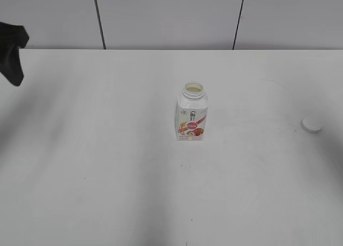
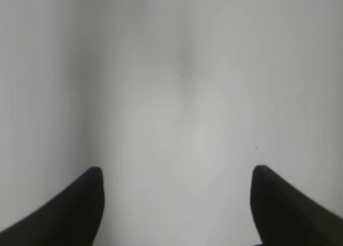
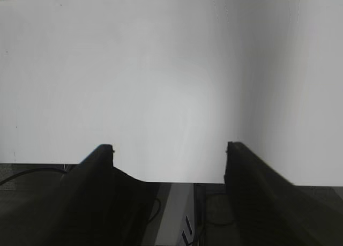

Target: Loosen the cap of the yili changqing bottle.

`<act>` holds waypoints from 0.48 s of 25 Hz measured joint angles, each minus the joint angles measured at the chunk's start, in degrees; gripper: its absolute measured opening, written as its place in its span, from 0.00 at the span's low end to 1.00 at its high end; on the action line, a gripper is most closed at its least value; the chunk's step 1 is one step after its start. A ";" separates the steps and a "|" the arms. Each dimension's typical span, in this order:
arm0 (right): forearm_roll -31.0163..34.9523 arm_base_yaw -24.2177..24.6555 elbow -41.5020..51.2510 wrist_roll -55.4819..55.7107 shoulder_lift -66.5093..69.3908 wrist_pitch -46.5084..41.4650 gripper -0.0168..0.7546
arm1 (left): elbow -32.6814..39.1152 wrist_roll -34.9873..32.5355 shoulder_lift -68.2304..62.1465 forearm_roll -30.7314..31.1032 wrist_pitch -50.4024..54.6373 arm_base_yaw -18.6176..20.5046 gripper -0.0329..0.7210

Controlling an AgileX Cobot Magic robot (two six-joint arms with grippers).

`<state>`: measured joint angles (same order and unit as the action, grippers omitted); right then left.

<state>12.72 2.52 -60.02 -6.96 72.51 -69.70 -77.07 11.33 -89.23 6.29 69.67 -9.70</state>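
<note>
The yili changqing bottle [image 1: 191, 116] stands upright in the middle of the white table, its red-pink label facing me and its wide neck open. The cap [image 1: 311, 125] lies flat on the table far to the bottle's right, off the bottle. My left gripper [image 2: 177, 171] is open and empty over bare table. A black part of the left arm [image 1: 12, 50] shows at the far left edge of the exterior view, well away from the bottle. My right gripper [image 3: 169, 147] is open and empty above the table's near edge. It does not show in the exterior view.
The white table [image 1: 107, 165] fills the exterior view, with a grey panelled wall [image 1: 166, 15] behind it. In the right wrist view the table's edge [image 3: 177, 181] shows below the jaws, with dark floor and cables under it.
</note>
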 joint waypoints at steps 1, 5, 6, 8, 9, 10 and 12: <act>0.00 0.00 1.66 -0.01 -2.50 0.00 0.69 | 2.46 0.00 2.26 -0.07 0.07 0.00 0.73; 0.04 0.00 6.45 -0.07 -12.14 -0.06 0.69 | 12.11 0.00 11.80 -0.07 0.02 0.00 0.72; 0.04 0.00 7.27 -0.12 -14.90 -0.06 0.69 | 14.18 0.00 14.00 -0.07 -0.11 0.00 0.72; 0.04 0.00 9.14 -0.12 -20.06 -0.06 0.69 | 19.10 0.00 19.40 0.06 -0.50 0.00 0.72; 0.04 0.00 10.08 -0.19 -23.00 -0.06 0.69 | 21.44 0.00 21.69 0.19 -0.70 0.00 0.72; 0.04 0.00 10.87 -0.19 -26.65 -0.06 0.69 | 23.30 0.00 24.49 0.43 -1.08 0.00 0.72; 0.11 0.00 12.42 -0.25 -32.18 -0.21 0.69 | 27.32 0.00 30.17 0.70 -2.08 0.00 0.72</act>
<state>12.83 2.52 -47.59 -7.21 40.34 -69.91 -49.76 11.33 -59.06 6.99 67.58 -9.70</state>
